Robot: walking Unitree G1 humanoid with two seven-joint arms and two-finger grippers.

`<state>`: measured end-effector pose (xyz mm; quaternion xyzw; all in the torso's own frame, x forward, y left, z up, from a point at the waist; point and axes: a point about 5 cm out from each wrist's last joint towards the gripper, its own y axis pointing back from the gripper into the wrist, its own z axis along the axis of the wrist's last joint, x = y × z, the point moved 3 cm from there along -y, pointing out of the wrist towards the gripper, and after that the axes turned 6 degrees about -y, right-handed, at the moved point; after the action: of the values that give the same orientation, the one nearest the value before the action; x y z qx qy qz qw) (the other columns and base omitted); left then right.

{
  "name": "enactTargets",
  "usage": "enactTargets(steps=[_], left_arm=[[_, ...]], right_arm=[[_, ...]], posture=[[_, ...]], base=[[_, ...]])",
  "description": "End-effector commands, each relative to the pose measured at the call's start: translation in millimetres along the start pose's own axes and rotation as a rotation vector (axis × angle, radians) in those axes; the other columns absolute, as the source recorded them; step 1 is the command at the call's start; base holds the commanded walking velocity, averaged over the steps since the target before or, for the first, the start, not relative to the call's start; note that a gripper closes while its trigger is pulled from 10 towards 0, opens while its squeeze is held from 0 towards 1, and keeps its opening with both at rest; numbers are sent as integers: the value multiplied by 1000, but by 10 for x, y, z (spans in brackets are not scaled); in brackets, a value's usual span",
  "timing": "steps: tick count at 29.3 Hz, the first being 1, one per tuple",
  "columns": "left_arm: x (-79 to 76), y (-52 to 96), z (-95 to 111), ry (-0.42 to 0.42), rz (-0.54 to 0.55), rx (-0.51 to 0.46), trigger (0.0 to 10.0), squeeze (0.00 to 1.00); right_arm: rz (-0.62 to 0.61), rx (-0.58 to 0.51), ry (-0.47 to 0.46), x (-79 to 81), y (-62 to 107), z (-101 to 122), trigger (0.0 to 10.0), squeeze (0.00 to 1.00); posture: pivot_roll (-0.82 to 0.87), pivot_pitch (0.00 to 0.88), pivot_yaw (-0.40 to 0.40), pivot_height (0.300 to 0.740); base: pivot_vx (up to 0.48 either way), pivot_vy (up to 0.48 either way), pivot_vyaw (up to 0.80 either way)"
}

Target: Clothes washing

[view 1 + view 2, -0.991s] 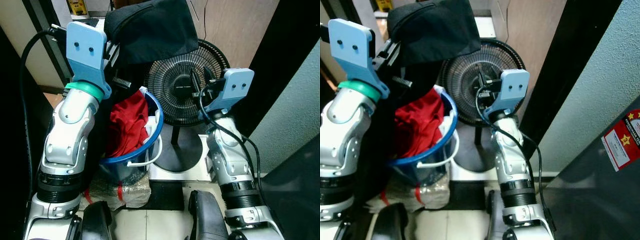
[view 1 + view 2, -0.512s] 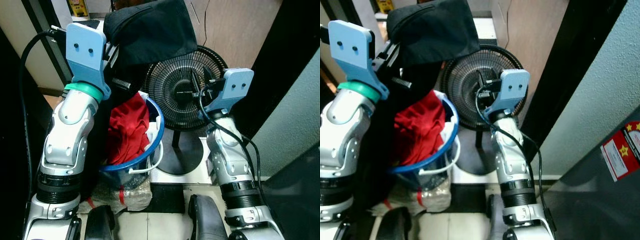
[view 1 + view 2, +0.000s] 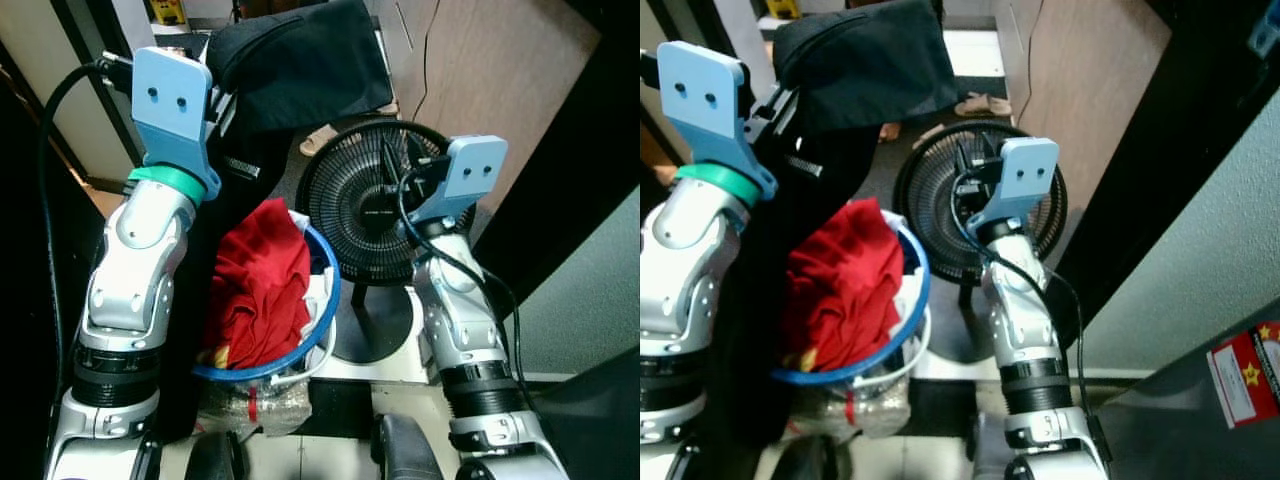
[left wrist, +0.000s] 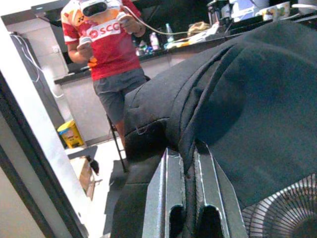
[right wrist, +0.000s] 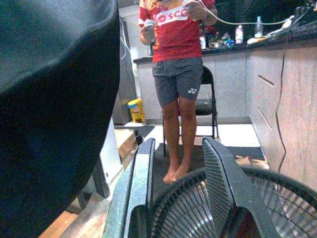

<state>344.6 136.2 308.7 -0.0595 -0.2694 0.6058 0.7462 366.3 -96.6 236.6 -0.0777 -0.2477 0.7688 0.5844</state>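
Black garment (image 3: 300,60): raised high above the blue laundry basket (image 3: 322,325), a fold pinched between the pressed-together fingers of the left gripper (image 4: 187,198), the rest draping down beside the left arm. Basket contents: red clothing (image 3: 262,285), heaped. Right gripper (image 5: 178,183): fingers spread, holding nothing, in front of the black floor fan (image 3: 355,205).

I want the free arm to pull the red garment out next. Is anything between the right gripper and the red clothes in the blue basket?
Nothing visible blocks it. The right gripper, fingers open, hovers before the fan; the red clothes lie exposed atop the blue basket beside it. The black garment hangs from the left gripper above.
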Motion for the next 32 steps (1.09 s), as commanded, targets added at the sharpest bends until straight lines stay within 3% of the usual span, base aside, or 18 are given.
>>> enactTargets(steps=[1,25,29,32], left_arm=[[13,2,26,-13,3,-9,10000,0],[9,1,36,-10,4,-11,10000,0],[14,-6,48,-10,5,-14,10000,0],[32,-17,77,-10,9,-20,10000,0]], right_arm=[[-1,-1,-4,10,-5,6,10000,0],[-2,-8,1,5,-10,34,10000,0],[-5,-27,15,-22,-36,98,10000,0],[-11,-82,47,-85,-108,290,10000,0]], posture=[[16,0,42,638],[14,0,43,692],[14,0,44,702],[13,0,45,711]], base=[[0,0,0],[0,0,0],[0,0,0],[0,0,0]])
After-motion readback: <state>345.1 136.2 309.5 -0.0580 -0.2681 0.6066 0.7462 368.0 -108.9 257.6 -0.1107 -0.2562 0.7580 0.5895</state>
